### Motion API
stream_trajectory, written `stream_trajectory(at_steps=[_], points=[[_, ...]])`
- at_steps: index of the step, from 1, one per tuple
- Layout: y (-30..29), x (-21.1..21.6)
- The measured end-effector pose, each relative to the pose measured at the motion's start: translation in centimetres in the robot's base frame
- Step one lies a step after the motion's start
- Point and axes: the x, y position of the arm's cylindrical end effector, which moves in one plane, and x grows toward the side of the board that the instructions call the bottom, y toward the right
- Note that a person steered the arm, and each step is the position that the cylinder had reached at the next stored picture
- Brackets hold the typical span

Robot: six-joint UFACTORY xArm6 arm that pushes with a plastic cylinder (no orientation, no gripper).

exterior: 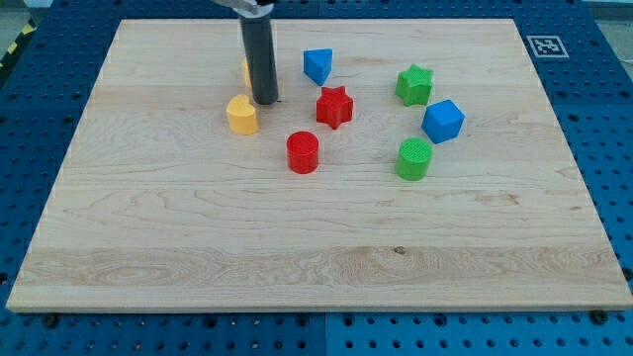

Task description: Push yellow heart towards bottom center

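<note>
A yellow block (241, 115), which looks like the heart, lies in the upper left part of the wooden board (198, 247). My tip (264, 102) rests on the board just to the block's upper right, close to it; I cannot tell if they touch. A second yellow block (246, 71) shows only as a sliver at the rod's left edge, and its shape is hidden.
A blue triangular block (316, 65) and a red star (334, 107) lie right of the rod. A red cylinder (303, 151) lies below the star. A green star (414, 85), a blue cube (443, 121) and a green cylinder (414, 158) lie further right.
</note>
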Motion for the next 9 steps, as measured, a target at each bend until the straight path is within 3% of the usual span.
stream_trajectory(at_steps=[3,5,9], points=[[0.0,0.2],[-3.2,0.6],[-4.1,6.9]])
